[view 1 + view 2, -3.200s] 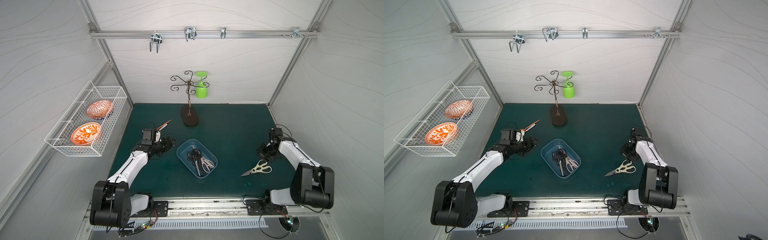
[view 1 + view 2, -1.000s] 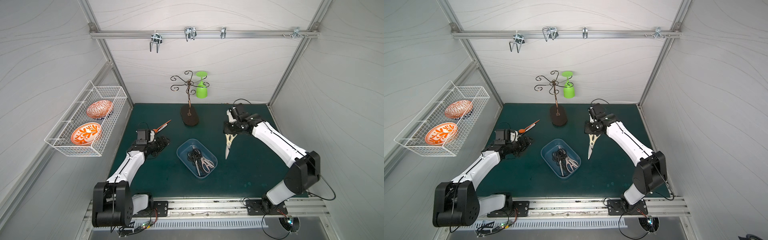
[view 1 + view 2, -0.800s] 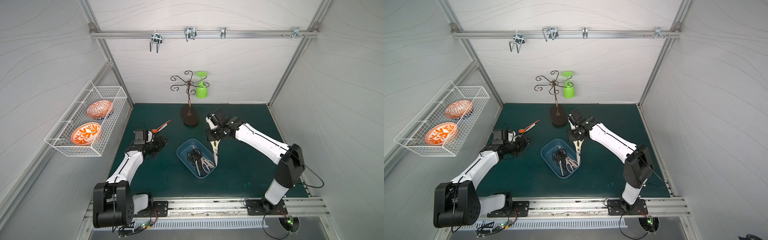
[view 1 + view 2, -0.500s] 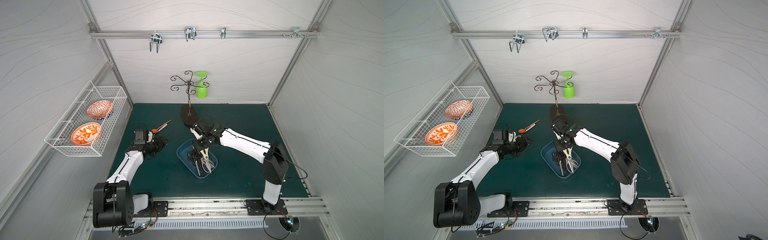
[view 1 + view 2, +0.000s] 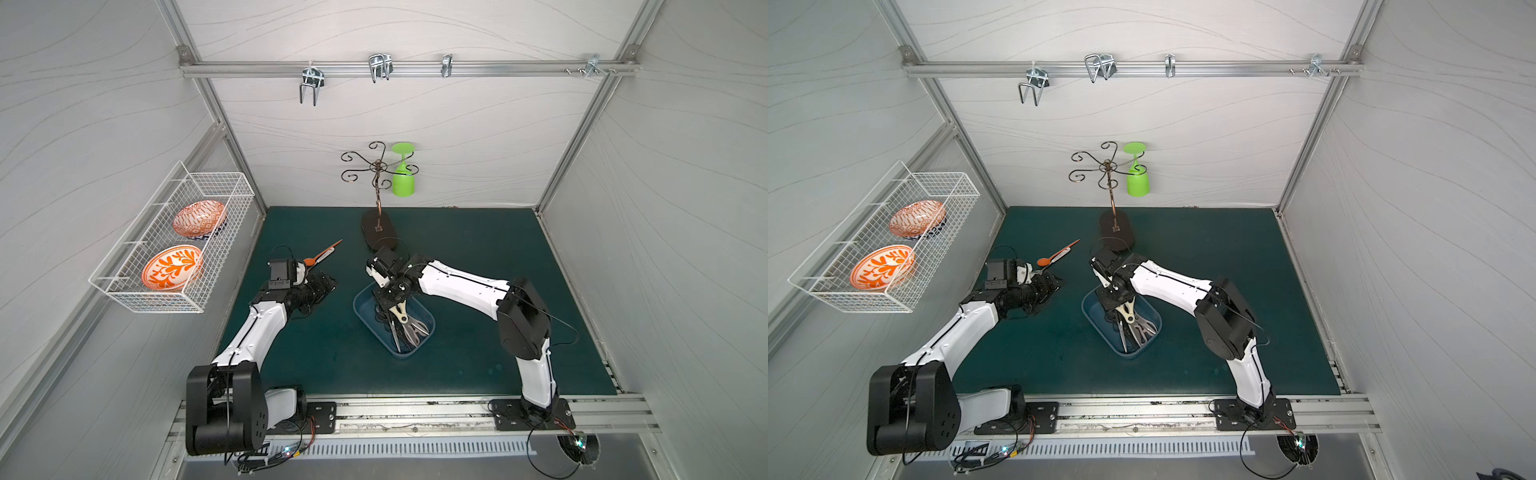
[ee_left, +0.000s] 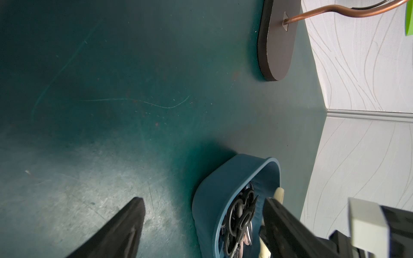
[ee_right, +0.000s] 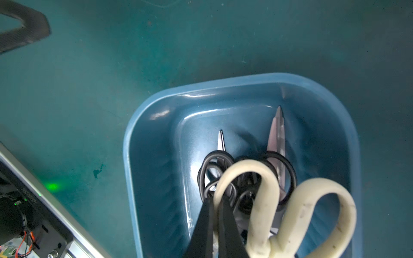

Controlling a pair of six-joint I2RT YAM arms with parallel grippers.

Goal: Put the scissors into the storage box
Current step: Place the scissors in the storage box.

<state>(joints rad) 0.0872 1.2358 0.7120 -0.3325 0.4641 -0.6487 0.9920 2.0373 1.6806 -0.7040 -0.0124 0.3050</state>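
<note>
The right tool (image 7: 216,201) pinches a scuffed cream loop of the scissors (image 7: 268,178) over the glossy round-cornered blue storage box (image 7: 223,86); the left tool (image 6: 203,199) gapes wide.

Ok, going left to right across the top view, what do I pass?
White wire basket → left gripper → blue storage box → right arm's black elbow joint.

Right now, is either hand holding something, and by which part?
The right hand grips the cream scissors by the rim of one handle loop, over the storage box. The left hand is open and empty.
</note>
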